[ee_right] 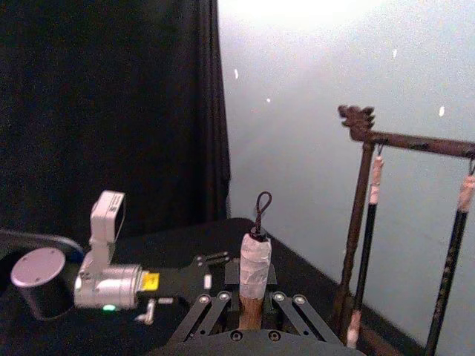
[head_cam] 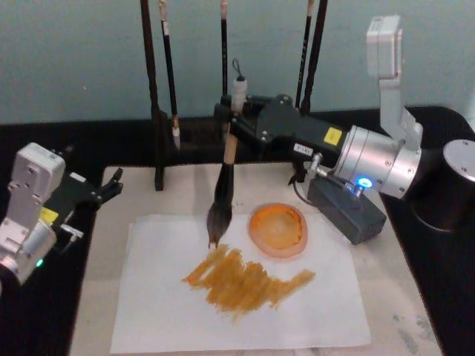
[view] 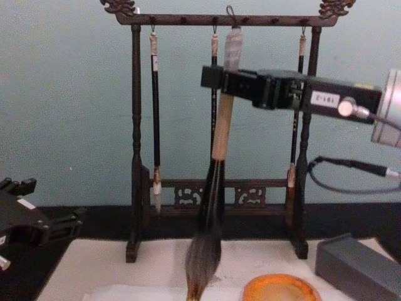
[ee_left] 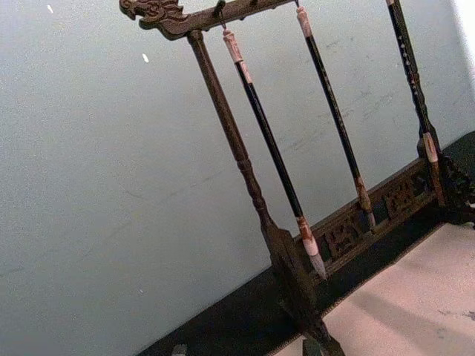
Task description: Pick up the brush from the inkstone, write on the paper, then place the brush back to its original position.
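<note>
The brush [head_cam: 226, 174] stands almost upright in my right gripper [head_cam: 236, 127], which is shut on its tan handle just below the white-wrapped end [ee_right: 254, 268]. Its bushy bristles [view: 203, 260] point down, and the tip hangs just above the white paper [head_cam: 312, 311] at the upper left end of a wide orange-brown stroke [head_cam: 245, 280]. An orange round dish [head_cam: 278, 230] sits on the paper just right of the brush. The inkstone [head_cam: 347, 209], a dark grey block, lies below my right arm. My left gripper [head_cam: 107, 187] rests open at the table's left edge, away from the paper.
A dark wooden rack [view: 133, 157] with three thin brushes [ee_left: 271, 148] hanging from it stands at the back, right behind the held brush. A beige mat [head_cam: 412, 297] lies under the paper. A grey cylinder [head_cam: 453, 185] stands at the far right.
</note>
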Controlling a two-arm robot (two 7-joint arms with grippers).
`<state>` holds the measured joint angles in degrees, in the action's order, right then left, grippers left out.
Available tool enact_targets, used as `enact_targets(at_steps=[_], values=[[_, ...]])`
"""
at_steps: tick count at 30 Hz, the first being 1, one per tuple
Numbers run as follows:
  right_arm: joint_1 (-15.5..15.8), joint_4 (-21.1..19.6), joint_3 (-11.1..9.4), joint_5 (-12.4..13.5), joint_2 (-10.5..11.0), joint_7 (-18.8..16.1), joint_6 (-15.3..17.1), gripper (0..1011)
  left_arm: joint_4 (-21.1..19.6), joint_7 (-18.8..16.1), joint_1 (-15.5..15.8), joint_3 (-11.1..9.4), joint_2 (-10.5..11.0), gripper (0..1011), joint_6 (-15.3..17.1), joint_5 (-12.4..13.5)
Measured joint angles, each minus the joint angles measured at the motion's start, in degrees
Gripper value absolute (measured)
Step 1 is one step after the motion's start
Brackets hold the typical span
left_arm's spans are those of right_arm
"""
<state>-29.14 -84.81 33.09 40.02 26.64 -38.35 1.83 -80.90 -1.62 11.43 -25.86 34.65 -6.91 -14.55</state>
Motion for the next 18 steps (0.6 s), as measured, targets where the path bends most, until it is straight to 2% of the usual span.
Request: enact_targets(at_steps=[9, 18], values=[[1.85, -2.26, 1.22, -0.12, 2.17, -0.92, 1.2, 161, 0.0, 0.0, 0.0, 0.0, 0.0, 1010, 0.0, 0.0], [2.37, -3.16, 2.62, -0.91, 3.21, -1.79, 1.6, 161, 0.0, 0.0, 0.0, 0.0, 0.0, 1010, 0.0, 0.0]])
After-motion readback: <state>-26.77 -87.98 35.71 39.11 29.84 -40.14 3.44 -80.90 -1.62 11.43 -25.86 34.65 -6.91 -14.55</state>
